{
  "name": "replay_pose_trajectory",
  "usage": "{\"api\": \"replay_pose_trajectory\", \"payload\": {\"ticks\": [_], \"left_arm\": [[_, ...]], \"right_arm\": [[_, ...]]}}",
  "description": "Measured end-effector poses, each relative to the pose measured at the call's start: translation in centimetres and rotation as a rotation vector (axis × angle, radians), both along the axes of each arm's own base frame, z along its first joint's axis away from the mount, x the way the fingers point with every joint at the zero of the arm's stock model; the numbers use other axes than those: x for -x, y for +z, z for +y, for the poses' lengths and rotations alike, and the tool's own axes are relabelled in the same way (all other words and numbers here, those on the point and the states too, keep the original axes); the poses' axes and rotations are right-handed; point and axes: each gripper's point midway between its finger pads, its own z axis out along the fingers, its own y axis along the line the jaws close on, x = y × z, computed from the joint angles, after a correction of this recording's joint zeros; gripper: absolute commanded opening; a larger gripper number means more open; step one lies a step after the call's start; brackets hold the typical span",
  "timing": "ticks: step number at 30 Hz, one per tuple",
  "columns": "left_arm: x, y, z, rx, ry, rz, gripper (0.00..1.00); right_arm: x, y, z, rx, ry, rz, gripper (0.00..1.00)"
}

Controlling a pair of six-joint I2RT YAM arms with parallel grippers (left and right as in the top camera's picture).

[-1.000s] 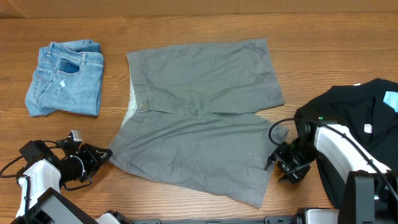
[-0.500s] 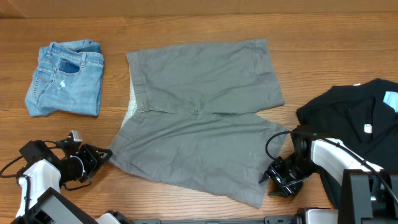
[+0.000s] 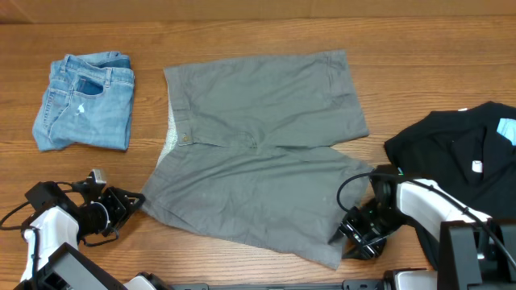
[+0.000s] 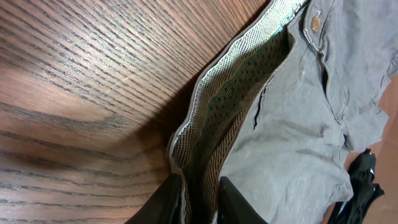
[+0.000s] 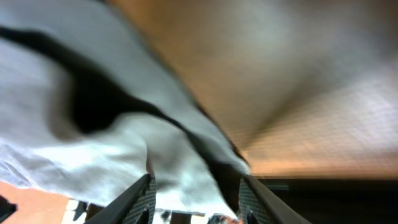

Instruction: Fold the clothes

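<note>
The grey-olive shorts (image 3: 258, 153) lie flat in the middle of the table, waistband to the left, legs to the right. My left gripper (image 3: 135, 201) is at the waistband's near corner. In the left wrist view its fingers (image 4: 168, 199) are part open around the waistband edge with the pale lining (image 4: 230, 99), below the button (image 4: 315, 23). My right gripper (image 3: 345, 235) is at the near leg's hem corner. In the blurred right wrist view it (image 5: 196, 199) is open, with grey cloth (image 5: 124, 149) between the spread fingers.
Folded light-blue denim shorts (image 3: 85, 101) lie at the back left. A black garment (image 3: 459, 145) with a light-blue tag (image 3: 506, 129) lies at the right, close behind my right arm. The table (image 3: 81, 173) is wooden.
My right gripper has moved toward the near edge and a little left, onto the near leg's hem corner. The left gripper and the shorts have not moved.
</note>
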Motion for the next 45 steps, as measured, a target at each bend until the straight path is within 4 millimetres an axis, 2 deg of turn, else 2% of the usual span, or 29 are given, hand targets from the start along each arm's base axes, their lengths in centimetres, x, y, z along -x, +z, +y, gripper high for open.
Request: {"api": "replay_pose_trajectory", "payload": {"ticks": [3, 9, 11, 16, 18, 20, 23, 26, 31, 35, 39, 45], "left_arm": [[0.0, 0.0, 0.0, -0.002, 0.0, 0.001, 0.25], [0.0, 0.0, 0.0, -0.002, 0.0, 0.001, 0.27], [0.0, 0.0, 0.0, -0.002, 0.0, 0.001, 0.28], [0.0, 0.0, 0.0, -0.002, 0.0, 0.001, 0.29], [0.0, 0.0, 0.0, -0.002, 0.0, 0.001, 0.29], [0.0, 0.0, 0.0, -0.002, 0.0, 0.001, 0.3], [0.0, 0.0, 0.0, -0.002, 0.0, 0.001, 0.3], [0.0, 0.0, 0.0, -0.003, 0.0, 0.001, 0.3], [0.0, 0.0, 0.0, -0.003, 0.0, 0.001, 0.31], [0.0, 0.0, 0.0, -0.002, 0.0, 0.001, 0.31], [0.0, 0.0, 0.0, -0.002, 0.0, 0.001, 0.32], [0.0, 0.0, 0.0, -0.002, 0.0, 0.001, 0.32]], "right_arm": [[-1.2, -0.6, 0.3, -0.001, 0.016, -0.068, 0.52], [-1.9, -0.4, 0.2, 0.012, 0.012, -0.114, 0.54], [-2.9, 0.6, -0.1, 0.035, 0.02, -0.189, 0.56], [-7.0, 7.3, -0.8, 0.089, 0.001, -0.458, 0.63], [-6.8, 9.2, -1.1, 0.102, -0.036, -0.502, 0.63], [-5.4, 9.7, -1.3, 0.113, -0.068, -0.486, 0.63], [-4.1, 8.8, -1.5, 0.127, -0.1, -0.447, 0.62], [-1.8, 6.2, -1.7, 0.141, -0.12, -0.339, 0.56], [0.8, 3.1, -1.4, 0.129, -0.146, -0.233, 0.55], [1.6, 2.2, -0.9, 0.096, -0.169, -0.2, 0.54], [2.5, 1.4, -0.6, 0.083, -0.191, -0.159, 0.49], [2.4, 1.1, -0.6, 0.085, -0.195, -0.149, 0.49]]}}
